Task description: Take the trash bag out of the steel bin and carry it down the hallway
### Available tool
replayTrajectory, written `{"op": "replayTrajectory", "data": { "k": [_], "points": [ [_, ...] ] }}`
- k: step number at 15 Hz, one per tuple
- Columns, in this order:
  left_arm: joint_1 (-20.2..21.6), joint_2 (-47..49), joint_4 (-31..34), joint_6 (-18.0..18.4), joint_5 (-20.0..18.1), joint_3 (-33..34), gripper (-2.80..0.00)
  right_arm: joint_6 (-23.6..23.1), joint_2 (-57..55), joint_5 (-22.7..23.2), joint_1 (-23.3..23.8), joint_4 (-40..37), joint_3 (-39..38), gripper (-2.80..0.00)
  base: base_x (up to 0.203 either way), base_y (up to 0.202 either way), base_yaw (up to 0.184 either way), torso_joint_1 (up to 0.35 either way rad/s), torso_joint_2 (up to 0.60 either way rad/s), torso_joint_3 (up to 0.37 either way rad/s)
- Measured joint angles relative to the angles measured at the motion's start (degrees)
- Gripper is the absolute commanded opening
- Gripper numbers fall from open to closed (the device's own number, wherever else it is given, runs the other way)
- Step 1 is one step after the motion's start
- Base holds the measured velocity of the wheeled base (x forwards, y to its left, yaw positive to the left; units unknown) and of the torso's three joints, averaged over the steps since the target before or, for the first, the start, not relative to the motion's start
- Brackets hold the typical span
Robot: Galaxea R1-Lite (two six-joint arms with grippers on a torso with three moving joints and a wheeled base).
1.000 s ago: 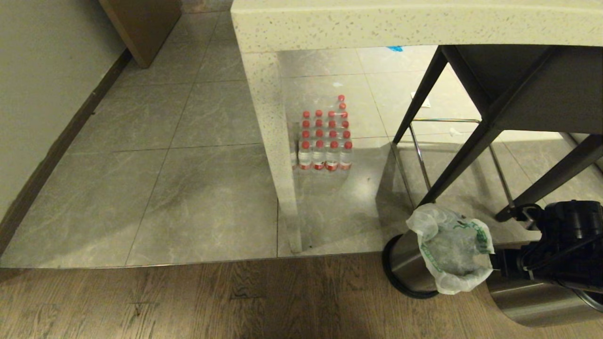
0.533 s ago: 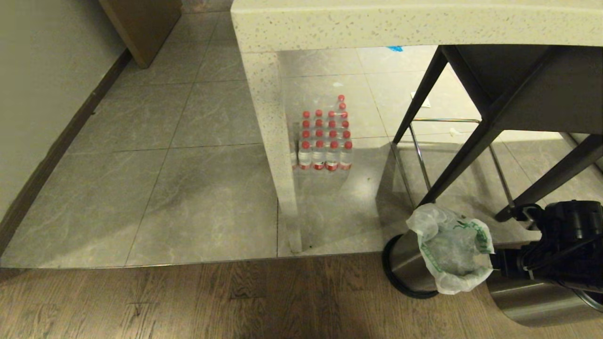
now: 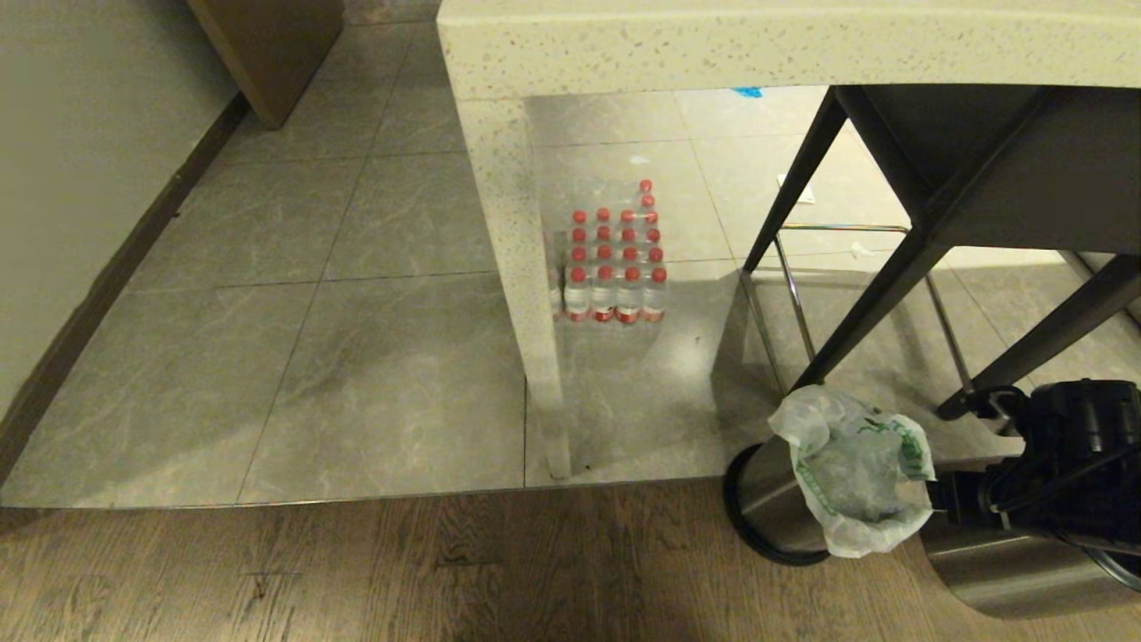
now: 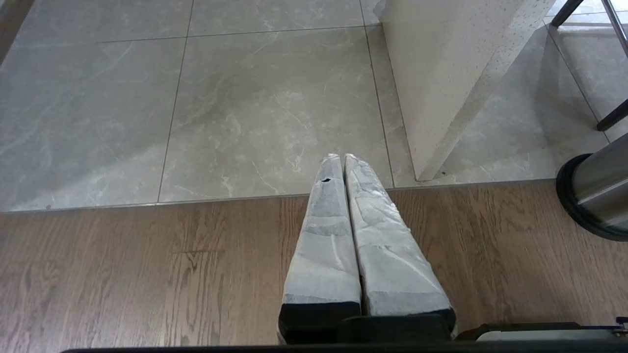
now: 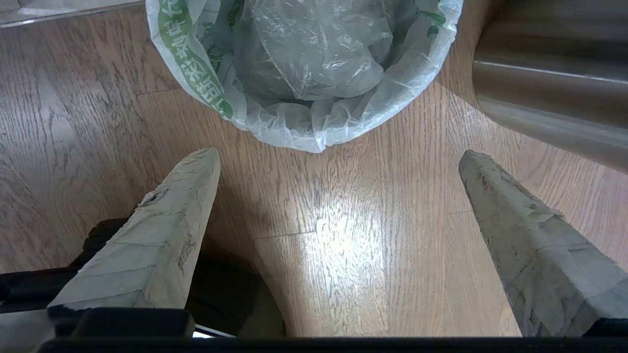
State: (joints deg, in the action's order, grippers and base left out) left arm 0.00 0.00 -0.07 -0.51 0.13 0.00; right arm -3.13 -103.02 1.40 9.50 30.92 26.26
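On the wood floor at the lower right of your head view stands the small brushed-steel bin with its black ring, and the thin translucent white trash bag with green lettering sits in it, its rim folded over the top. Your right gripper hangs just beside the bag's rim, fingers spread wide and holding nothing, wood floor between them. Your left gripper hangs apart over the floor's tile edge, its taped fingers pressed together and empty. A pack of red-capped water bottles sits under the speckled stone counter.
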Motion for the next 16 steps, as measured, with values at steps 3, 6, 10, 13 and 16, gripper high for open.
{"op": "replayTrajectory", "data": {
  "k": [3, 6, 10, 13, 16],
  "points": [
    [0.0, 0.0, 0.0, 0.0, 0.05, 0.0, -2.8, -0.02, 0.0, 0.02, -0.02, 0.0, 0.0, 0.0, 0.0, 0.0, 0.0, 0.0, 0.0, 0.0],
    [0.0, 0.0, 0.0, 0.02, 0.02, 0.0, -2.8, -0.03, 0.0, 0.01, -0.07, 0.0, 0.0, 0.0, 0.0, 0.0, 0.0, 0.0, 0.0, 0.0],
    [0.0, 0.0, 0.0, 0.0, 0.02, 0.0, -2.8, -0.02, 0.0, 0.02, 0.0, 0.0, 0.0, 0.0, 0.0, 0.0, 0.0, 0.0, 0.0, 0.0],
    [0.0, 0.0, 0.0, 0.02, 0.02, 0.0, -2.8, -0.02, 0.0, 0.02, 0.0, -0.02, 0.0, 0.0, 0.0, 0.0, 0.0, 0.0, 0.0, 0.0],
    [0.0, 0.0, 0.0, 0.0, 0.0, 0.0, -2.8, -0.02, 0.0, 0.0, -0.07, 0.0, 0.0, 0.0, 0.0, 0.0, 0.0, 0.0, 0.0, 0.0]
  ]
}}
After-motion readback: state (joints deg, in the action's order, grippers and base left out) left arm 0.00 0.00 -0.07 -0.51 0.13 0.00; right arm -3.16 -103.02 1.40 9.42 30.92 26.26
